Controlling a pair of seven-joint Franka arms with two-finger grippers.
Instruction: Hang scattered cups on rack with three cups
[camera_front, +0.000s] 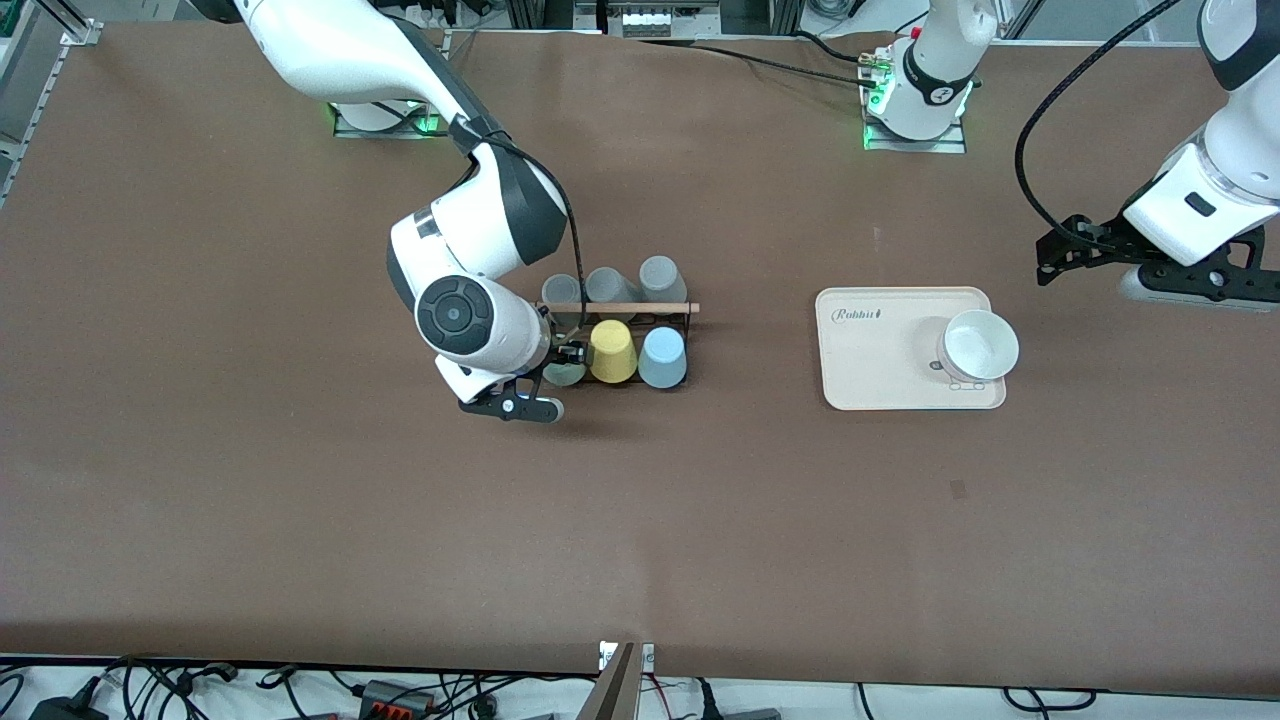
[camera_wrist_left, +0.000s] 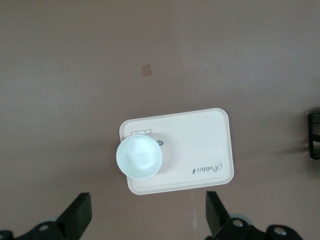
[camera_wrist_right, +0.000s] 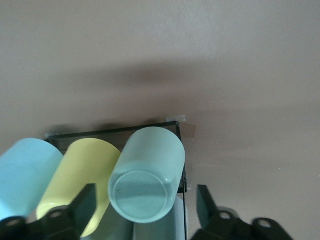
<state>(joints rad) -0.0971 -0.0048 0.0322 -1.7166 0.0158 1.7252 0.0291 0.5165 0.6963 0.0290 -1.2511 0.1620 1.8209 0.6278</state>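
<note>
The black wire rack (camera_front: 617, 308) with its wooden dowel stands mid-table. The pale mint cup (camera_wrist_right: 147, 172) sits upside down on it at the right arm's end, beside a yellow cup (camera_front: 612, 352) and the light blue cup (camera_front: 662, 357). My right gripper (camera_wrist_right: 145, 205) is open, one finger on each side of the mint cup (camera_front: 565, 373), with a small gap on both sides. In the front view the right gripper (camera_front: 562, 360) hides part of that cup. My left gripper (camera_wrist_left: 148, 220) waits open and empty in the air beside the cream tray, at the left arm's end (camera_front: 1062, 247).
Three grey cups (camera_front: 607, 286) hang on the rack's row farther from the front camera. A cream tray (camera_front: 870, 370) toward the left arm's end carries a white bowl (camera_front: 980, 345). The left wrist view shows the same tray (camera_wrist_left: 200, 145) and bowl (camera_wrist_left: 139, 156).
</note>
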